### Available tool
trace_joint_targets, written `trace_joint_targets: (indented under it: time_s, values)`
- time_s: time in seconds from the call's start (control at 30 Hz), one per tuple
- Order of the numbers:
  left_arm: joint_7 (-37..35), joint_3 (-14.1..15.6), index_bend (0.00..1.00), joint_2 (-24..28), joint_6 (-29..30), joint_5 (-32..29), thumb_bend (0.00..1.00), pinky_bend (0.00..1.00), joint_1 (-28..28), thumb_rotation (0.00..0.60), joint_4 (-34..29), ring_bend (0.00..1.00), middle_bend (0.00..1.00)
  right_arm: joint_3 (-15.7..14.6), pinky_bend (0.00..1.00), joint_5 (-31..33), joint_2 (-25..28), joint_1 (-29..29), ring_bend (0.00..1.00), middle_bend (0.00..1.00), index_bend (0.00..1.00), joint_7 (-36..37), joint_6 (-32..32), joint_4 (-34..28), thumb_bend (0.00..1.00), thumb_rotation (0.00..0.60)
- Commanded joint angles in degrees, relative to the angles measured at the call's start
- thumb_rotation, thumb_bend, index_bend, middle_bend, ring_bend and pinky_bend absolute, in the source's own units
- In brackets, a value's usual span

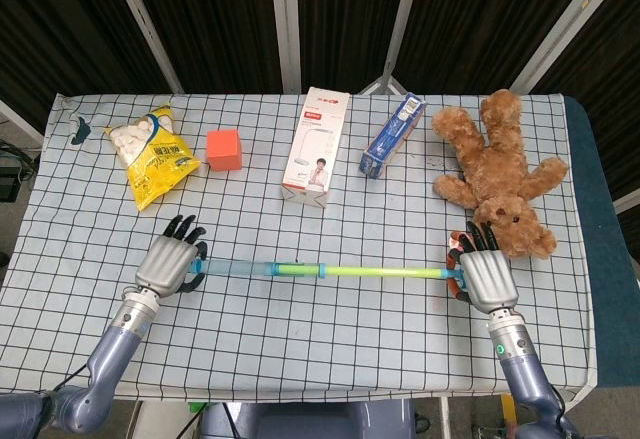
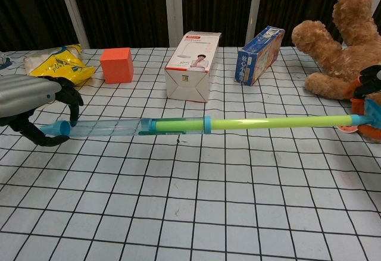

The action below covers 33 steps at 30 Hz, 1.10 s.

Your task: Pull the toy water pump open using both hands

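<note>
Dark fingers of the left hand curl around the blue end cap of the toy water pump, gripping it; in the chest view the cap sits inside the curled fingers just above the table. Fingers of the right hand wrap around the blue handle at the pump's opposite end, holding it; in the chest view this hand is cut off by the frame edge, so only part of the grip shows.

Between the two hands the pump runs roughly level across the front half of the checked table, parallel to its near edge. The clear barrel extends from the left hand to a blue collar near the middle; from there a thin yellow-green rod stretches to the right hand, drawn far out of the barrel.

Along the far side of the table, left to right: a yellow snack bag, an orange cube, a white carton, a blue box, and a brown teddy bear, whose head lies just beside the right hand.
</note>
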Motion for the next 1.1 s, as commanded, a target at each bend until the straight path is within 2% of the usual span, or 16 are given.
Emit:
trace_joint_targets:
  time_s: [0.03, 0.43, 1.1]
  values:
    - [-0.54, 0.34, 0.55, 1.15, 0.03, 0.55, 0.53, 0.01, 0.39, 0.600, -0.63, 0.00, 0.18, -0.09, 0.00, 0.09, 0.78, -0.44, 0.02, 0.25, 0.62, 0.06, 0.46, -0.36, 0.43, 0.600]
    - [-1.21, 0.88, 0.55, 3.72, 0.75, 2.33, 0.53, 0.01, 1.24, 0.600, -3.03, 0.00, 0.18, -0.09, 0.00, 1.24, 3.24, -1.66, 0.02, 0.25, 0.62, 0.90, 1.10, -2.11, 0.43, 0.600]
    - [-1.07, 0.75, 0.56, 4.95, 0.85, 2.18, 0.53, 0.01, 1.91, 0.600, -2.55, 0.00, 0.18, 0.76, 0.00, 4.79, 3.81, -1.61, 0.02, 0.25, 0.62, -1.82, 1.09, -2.21, 0.43, 0.600]
